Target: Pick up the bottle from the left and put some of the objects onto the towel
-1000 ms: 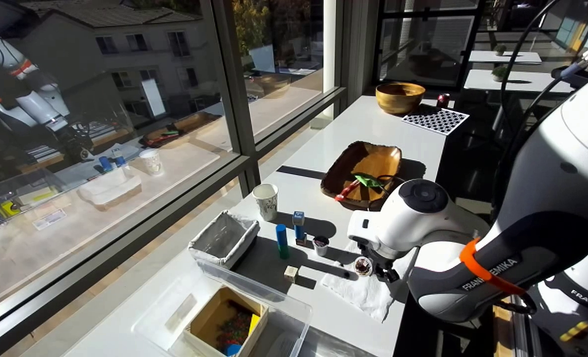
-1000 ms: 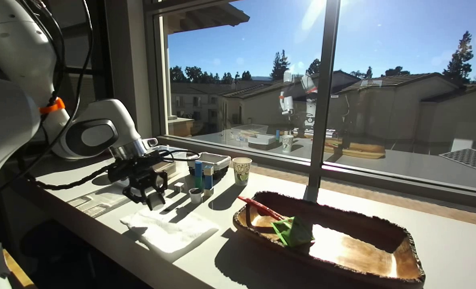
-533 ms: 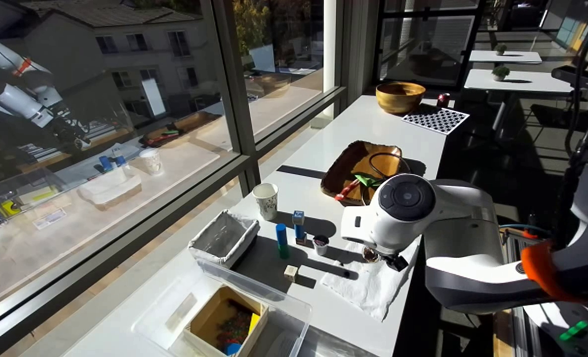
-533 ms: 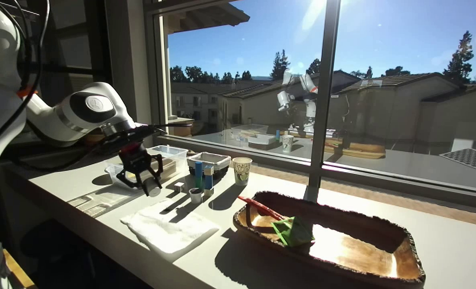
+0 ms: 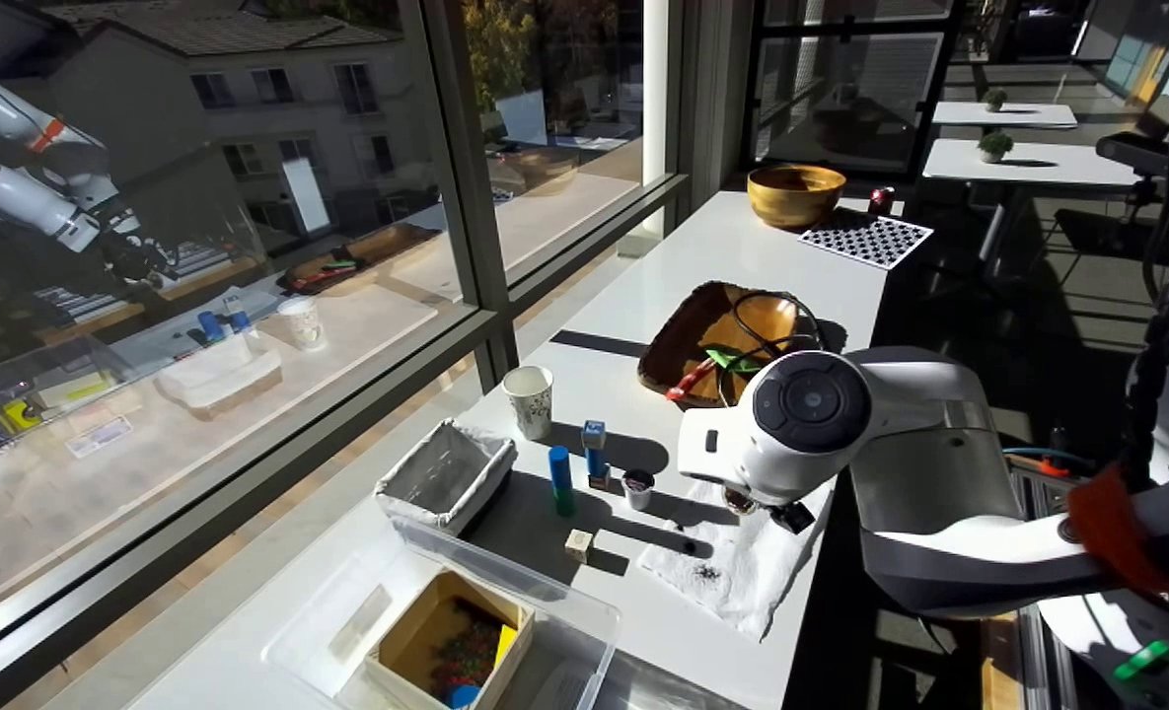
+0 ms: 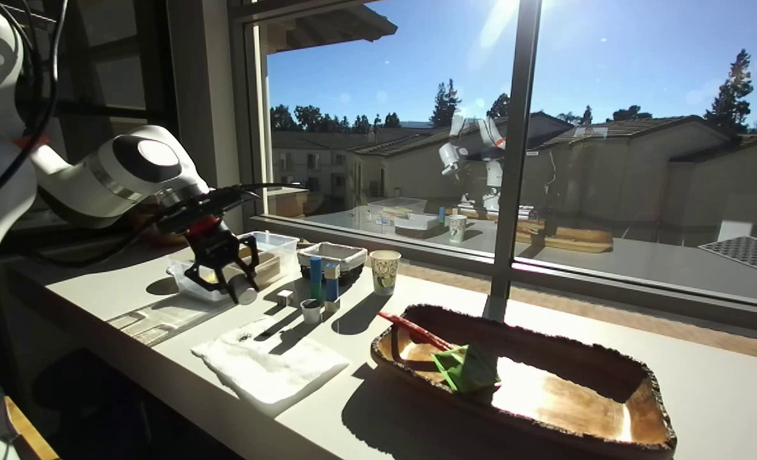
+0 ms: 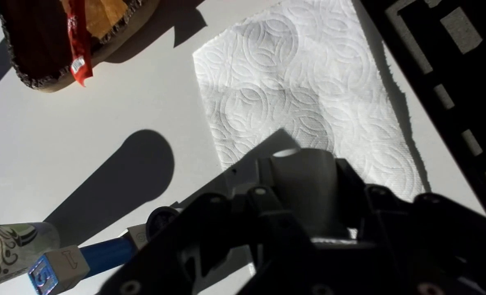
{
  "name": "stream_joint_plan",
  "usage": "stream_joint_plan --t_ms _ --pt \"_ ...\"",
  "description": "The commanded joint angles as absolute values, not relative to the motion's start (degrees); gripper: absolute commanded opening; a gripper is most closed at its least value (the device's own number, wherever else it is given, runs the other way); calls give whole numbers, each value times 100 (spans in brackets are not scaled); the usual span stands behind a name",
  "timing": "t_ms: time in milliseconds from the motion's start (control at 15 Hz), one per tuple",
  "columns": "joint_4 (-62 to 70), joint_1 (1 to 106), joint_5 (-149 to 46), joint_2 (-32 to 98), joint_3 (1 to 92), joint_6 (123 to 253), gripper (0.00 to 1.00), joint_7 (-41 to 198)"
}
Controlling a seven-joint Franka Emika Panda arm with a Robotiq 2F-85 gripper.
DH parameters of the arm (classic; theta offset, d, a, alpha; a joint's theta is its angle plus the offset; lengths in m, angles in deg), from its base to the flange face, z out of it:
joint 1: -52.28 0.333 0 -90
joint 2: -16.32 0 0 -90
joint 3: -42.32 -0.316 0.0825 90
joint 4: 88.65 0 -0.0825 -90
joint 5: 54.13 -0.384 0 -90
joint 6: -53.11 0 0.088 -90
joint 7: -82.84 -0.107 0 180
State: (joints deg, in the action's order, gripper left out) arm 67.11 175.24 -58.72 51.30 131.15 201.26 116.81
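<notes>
Emptying a small white cup (image 6: pixel 246 296) onto the paper towel (image 6: pixel 282 377) looks to be the step in hand. The gripper (image 7: pixel 304 180) has its fingers (image 7: pixel 348 175) drawn in against the cup's sides, only as wide as the cup itself, and holds it tilted, off the towel and above it. Small blue bottles can be made out, but the cup seems to be what the task means. In an exterior view the towel lies toward the near edge of the counter (image 6: pixel 729 396), left of a wooden tray (image 6: pixel 563 393), with a second small cup (image 6: pixel 311 312) upright near its far edge. How much remains inside the held cup cannot be told. The next move likely calls for tipping the mouth further down over the towel, with the grip kept firm, then righting the cup before it passes near its neighbour.
</notes>
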Motion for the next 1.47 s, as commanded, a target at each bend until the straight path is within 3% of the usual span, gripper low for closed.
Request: stream_joint_plan --t_ms 0,600,1400 --pt "6668 17404 -4866 4822 13175 20031 15 11001" --pt "6443 17056 -3346 4709 12985 19675 15 10400" --pt "5989 16598 -1826 4513 12269 18139 15 9635"
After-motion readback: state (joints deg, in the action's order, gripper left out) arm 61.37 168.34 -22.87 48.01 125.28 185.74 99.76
